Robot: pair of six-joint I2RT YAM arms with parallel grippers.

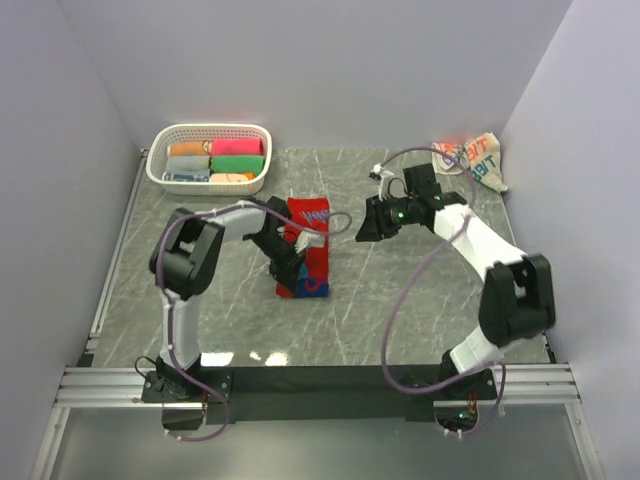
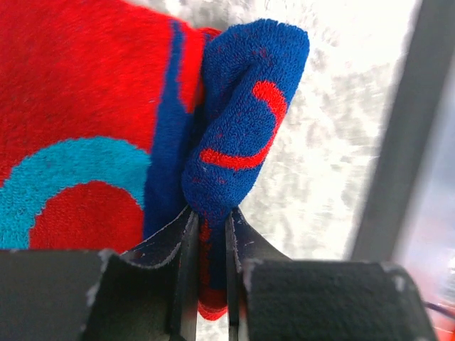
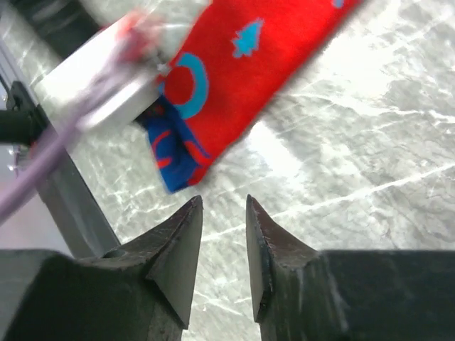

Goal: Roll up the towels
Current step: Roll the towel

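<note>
The left arm (image 1: 178, 322) and the right arm (image 1: 480, 245) are built of white links joined by bulky black housings, and a lavender cable (image 1: 388, 335) is run loosely along each. A small green light (image 1: 398, 213) is seen on the black wrist at centre right of the top view. The fingers (image 2: 174, 245) of the left end effector (image 2: 210, 214) and right end effector (image 3: 224, 202) are formed as matte black wedges tapered to points, their edges chipped pale.

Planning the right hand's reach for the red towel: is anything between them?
Yes, a loop of the left arm's lavender cable. It hangs over the table between the right hand and the red towel; the left hand pinches its blue end.
</note>
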